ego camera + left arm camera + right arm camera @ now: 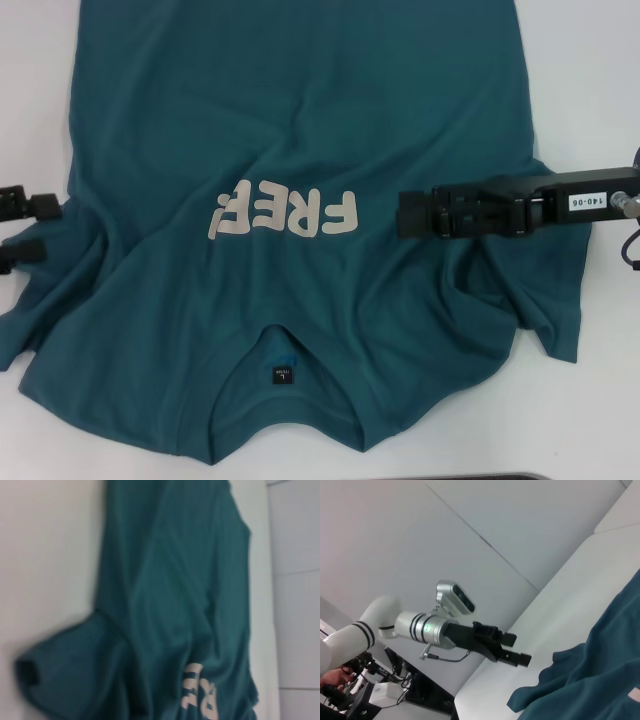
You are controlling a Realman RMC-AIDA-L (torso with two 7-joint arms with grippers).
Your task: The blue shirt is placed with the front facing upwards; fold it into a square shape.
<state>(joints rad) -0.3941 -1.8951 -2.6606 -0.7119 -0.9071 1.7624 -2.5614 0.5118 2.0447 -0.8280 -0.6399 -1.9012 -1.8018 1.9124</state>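
The blue shirt (300, 120) lies face up on the white table (590, 60), collar nearest me. Its pale letters "FREE" (285, 212) read upside down above the dark neck label (281, 375). My left gripper (30, 228) stands open at the shirt's left edge, beside the rumpled left sleeve and holding nothing. The right wrist view shows that same left gripper (517, 649) open above the table, next to the shirt (600, 670). My right gripper (402, 214) reaches in from the right, over the cloth just right of the letters. In the left wrist view, the shirt (170, 605) shows a bunched sleeve (65, 675).
White tabletop shows on both sides of the shirt and along the near edge. The shirt's right sleeve (545, 320) is creased below the right arm. A person's hand and equipment (340, 685) show beyond the table in the right wrist view.
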